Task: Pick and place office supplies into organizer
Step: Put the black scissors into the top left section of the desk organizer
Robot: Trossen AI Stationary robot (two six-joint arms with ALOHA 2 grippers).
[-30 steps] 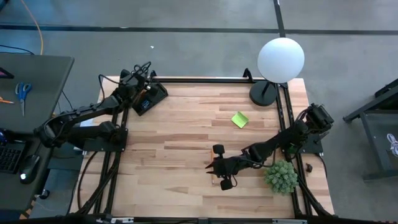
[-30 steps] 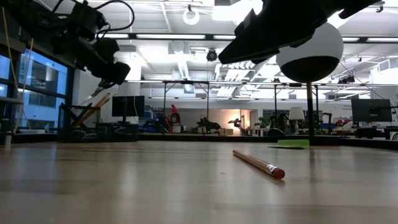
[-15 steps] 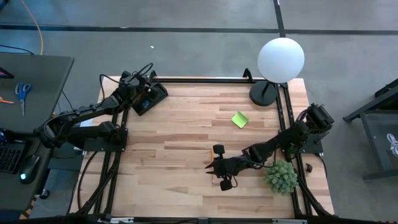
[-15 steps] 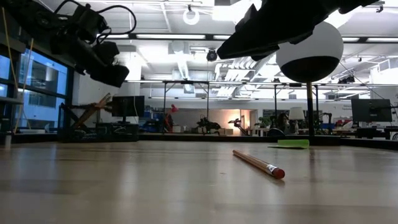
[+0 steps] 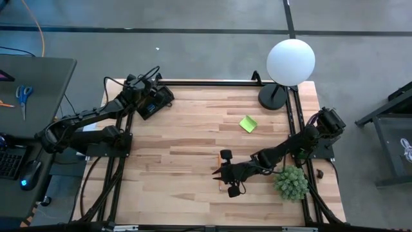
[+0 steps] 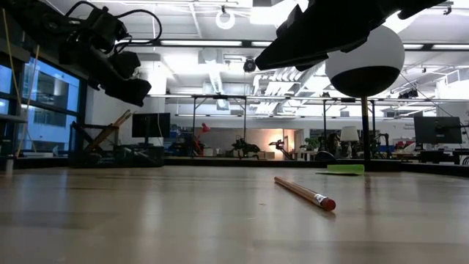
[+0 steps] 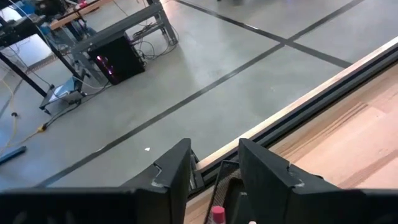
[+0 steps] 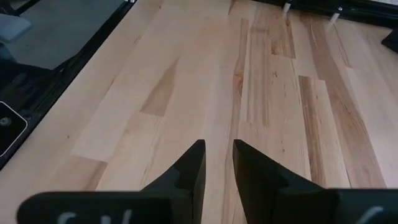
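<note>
The left claw (image 7: 214,171) is hanging over the organizer (image 5: 156,102), fingers apart, gripping nothing. The right claw (image 8: 216,163) is hovering part-open above the tabletop (image 5: 193,148), empty.

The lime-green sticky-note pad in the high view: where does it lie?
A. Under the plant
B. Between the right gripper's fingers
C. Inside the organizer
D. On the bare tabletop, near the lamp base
D: the sticky-note pad lies flat on the wooden table, apart from the organizer, a little short of the lamp base.
</note>
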